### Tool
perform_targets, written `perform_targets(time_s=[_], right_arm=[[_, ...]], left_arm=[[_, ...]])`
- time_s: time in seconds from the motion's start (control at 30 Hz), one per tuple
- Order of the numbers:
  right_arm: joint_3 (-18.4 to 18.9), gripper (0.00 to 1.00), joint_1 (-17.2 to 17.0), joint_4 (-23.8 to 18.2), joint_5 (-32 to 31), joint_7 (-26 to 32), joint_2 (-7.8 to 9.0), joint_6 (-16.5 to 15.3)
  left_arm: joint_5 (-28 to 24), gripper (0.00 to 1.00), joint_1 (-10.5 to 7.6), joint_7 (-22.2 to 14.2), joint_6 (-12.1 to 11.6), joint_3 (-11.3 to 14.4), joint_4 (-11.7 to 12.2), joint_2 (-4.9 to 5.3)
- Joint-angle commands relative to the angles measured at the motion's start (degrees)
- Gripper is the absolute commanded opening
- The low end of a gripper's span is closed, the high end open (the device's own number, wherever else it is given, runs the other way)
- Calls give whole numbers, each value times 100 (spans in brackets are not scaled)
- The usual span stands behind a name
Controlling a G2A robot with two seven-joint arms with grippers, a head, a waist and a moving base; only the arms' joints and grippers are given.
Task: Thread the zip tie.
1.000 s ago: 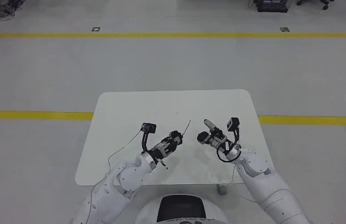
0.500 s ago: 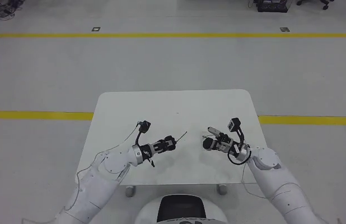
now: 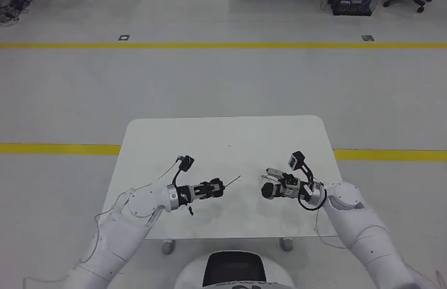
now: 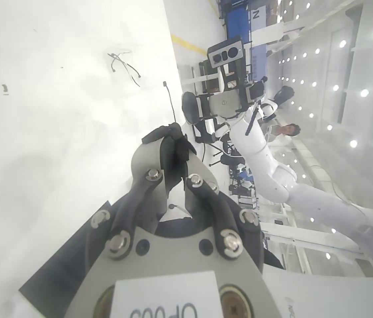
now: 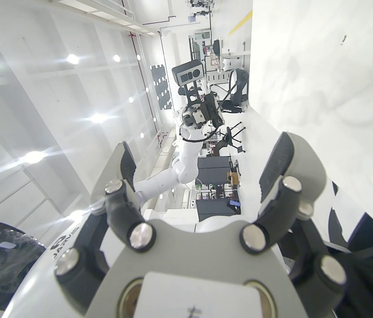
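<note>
Left claw [image 3: 217, 188]: held over the near middle of the table [image 3: 223, 137], left of centre; in the left wrist view the fingers [image 4: 160, 153] are seen pressed tight together at the tips, with the zip tie clamped between them.

Zip tie [image 3: 231, 180]: a thin black strip, gripped at one end by the left claw; the rest juts straight out past the fingertips, clear of the table top, and is aimed across towards the right claw. In the left wrist view the zip tie [image 4: 170, 104] is seen ending in a small blocky head at its free end.

Right claw [image 3: 267, 182]: held over the table, right of centre, facing the left claw; in the right wrist view the right claw [image 5: 203, 163] is seen spread wide, with both ribbed pads [image 5: 277, 163] bare and nothing held between them.

Gap: the free end of the zip tie is kept apart from the right claw; no contact is seen from the top.

Height: how far above the table the claws are held cannot be told.

Strands [image 4: 123, 64]: a few thin loose pieces are seen lying crossed on the table beyond the left claw.

Speck [image 4: 5, 89]: a small dark bit is seen lying on the table, well apart from the strands.
</note>
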Motion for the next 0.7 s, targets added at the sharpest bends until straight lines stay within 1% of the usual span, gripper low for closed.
perform_targets(time_s=[0.0,0.03,0.13,0.17,0.23,0.27,0.33,0.37,0.4,0.47,0.5,0.67], right_arm=[[0,100,0,0,0,0,0,0],[0,100,0,0,0,0,0,0],[0,100,0,0,0,0,0,0],[0,100,0,0,0,0,0,0],[0,100,0,0,0,0,0,0],[0,100,0,0,0,0,0,0],[0,100,0,0,0,0,0,0],[0,100,0,0,0,0,0,0],[0,100,0,0,0,0,0,0],[0,100,0,0,0,0,0,0],[0,100,0,0,0,0,0,0],[0,100,0,0,0,0,0,0]], left_arm=[[-163,0,-68,-17,68,25,70,-8],[-362,0,-174,-217,128,46,197,-12],[-843,0,-495,-734,183,72,558,-23],[-1032,0,-657,-920,227,87,737,-32],[-1270,0,-874,-1161,254,142,988,-52],[-1430,0,-1034,-1318,298,180,1160,-68],[-1448,0,-1271,-1423,354,270,1406,-91],[-1428,0,-1427,-1482,401,347,1539,-109],[-1394,0,-1539,-1533,428,409,1616,-121],[-1542,0,-1737,-1731,557,501,1767,-151],[-1332,0,-1909,-1708,561,557,1790,-153],[-1332,0,-1909,-1708,561,557,1790,-153]])
